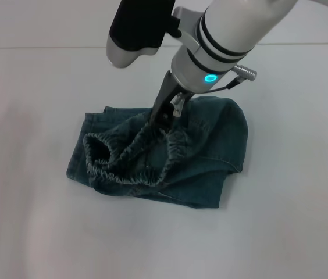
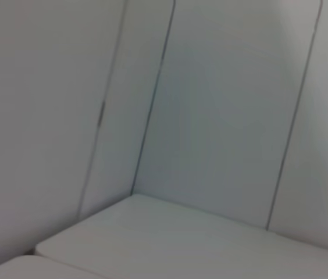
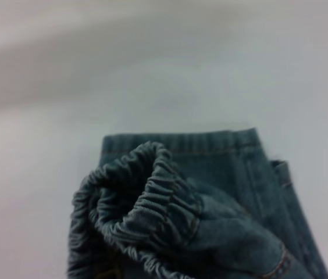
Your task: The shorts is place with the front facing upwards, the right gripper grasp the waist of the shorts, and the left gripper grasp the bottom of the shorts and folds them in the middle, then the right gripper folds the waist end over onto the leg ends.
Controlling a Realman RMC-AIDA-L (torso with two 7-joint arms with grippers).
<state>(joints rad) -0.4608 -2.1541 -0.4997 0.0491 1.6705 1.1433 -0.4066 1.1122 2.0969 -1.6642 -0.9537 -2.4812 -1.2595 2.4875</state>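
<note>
The blue-green denim shorts [image 1: 210,145] lie folded in a compact heap on the white table [image 1: 30,221]. Their ruffled elastic waist [image 1: 123,160] is drawn over toward the left end, above the flat hemmed leg ends [image 1: 94,119]. My right gripper [image 1: 164,114] reaches down from the upper right, and its fingers pinch a raised stretch of the waistband. The right wrist view shows the gathered waist [image 3: 146,209] close up, bunched over the stitched hem of the leg ends [image 3: 181,142]. My left gripper is out of view; its wrist camera shows wall panels and a white surface below them.
White table surface [image 1: 292,232] surrounds the shorts on every side. The left wrist view shows grey wall panels [image 2: 222,116] and a white table corner [image 2: 170,244].
</note>
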